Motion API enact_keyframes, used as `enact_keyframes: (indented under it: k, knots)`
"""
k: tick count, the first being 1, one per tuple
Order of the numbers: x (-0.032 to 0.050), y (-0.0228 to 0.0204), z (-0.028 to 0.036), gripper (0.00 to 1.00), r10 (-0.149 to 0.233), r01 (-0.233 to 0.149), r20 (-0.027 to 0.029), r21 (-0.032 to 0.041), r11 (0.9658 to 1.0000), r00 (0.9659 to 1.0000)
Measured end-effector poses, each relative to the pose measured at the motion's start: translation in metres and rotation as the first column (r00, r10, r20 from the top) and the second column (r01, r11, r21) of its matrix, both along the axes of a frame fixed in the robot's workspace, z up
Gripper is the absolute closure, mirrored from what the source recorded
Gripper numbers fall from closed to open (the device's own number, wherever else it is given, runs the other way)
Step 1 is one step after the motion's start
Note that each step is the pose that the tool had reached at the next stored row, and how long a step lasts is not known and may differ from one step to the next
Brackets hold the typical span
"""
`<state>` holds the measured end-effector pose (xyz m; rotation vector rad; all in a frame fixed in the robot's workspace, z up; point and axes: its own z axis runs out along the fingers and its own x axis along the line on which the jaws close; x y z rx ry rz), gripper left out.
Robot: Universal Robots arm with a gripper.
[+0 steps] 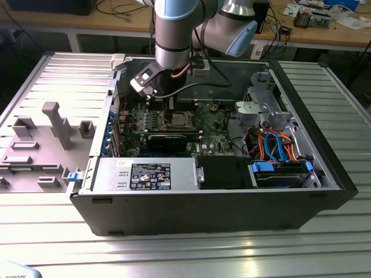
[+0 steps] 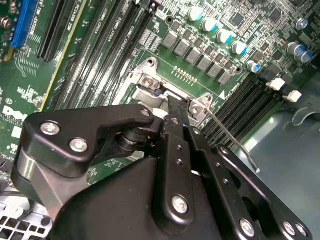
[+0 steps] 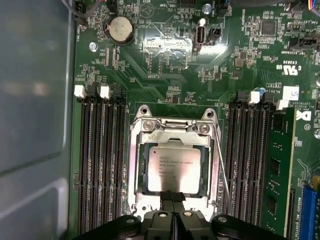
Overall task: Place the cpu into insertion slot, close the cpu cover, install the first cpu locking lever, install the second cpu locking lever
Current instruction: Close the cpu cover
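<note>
The cpu [image 3: 176,169] sits in the insertion slot [image 3: 134,165], with the cpu cover [image 3: 172,136] lying flat around it. The gripper [image 3: 173,194], fingers pressed together and holding nothing, stands at the cover's edge, near a wire locking lever [image 3: 221,170].

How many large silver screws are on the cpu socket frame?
4: two screws at the socket frame corners farthest from the tool, and two at the corners beside it. The tool may hide more.

A ribbed metal table [image 1: 185,255] fronts a wooden workbench [image 1: 40,18], seemingly strewn with cables [image 1: 119,7].
</note>
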<state>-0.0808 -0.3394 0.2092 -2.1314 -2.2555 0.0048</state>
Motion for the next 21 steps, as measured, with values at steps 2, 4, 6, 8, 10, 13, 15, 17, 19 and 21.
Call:
enact_keyframes:
  k: [2,4,6,8,10,13,15,17,19,21]
  knots:
    - [-0.0004,0.0,-0.0031,0.89,0.0,0.0,-0.0001,-0.0002,1.0,1.0]
    - [-0.0005,-0.0001,-0.0048,0.89,0.0,0.0,-0.0007,-0.0008,1.0,1.0]
    - [-0.0005,-0.0001,-0.0053,0.89,0.0,0.0,-0.0005,-0.0006,1.0,1.0]
    - [-0.0004,0.0001,-0.0045,0.89,0.0,0.0,0.0004,0.0006,1.0,1.0]
    - [-0.0004,0.0001,-0.0032,0.89,0.0,0.0,0.0006,0.0005,1.0,1.0]
    - [-0.0005,0.0,0.0001,0.89,0.0,0.0,0.0001,0.0,1.0,1.0]
    - [-0.0005,0.0,0.0019,0.89,0.0,0.0,0.0,0.0,1.0,1.0]
    - [0.0012,0.0001,0.0021,0.89,0.0,0.0,0.0,0.0,1.0,1.0]
    - [0.0095,0.0001,0.0018,0.89,0.0,0.0,0.0,-0.0002,1.0,1.0]
    - [0.0158,0.0002,0.0017,0.89,0.0,0.0,-0.0001,-0.0004,1.0,1.0]
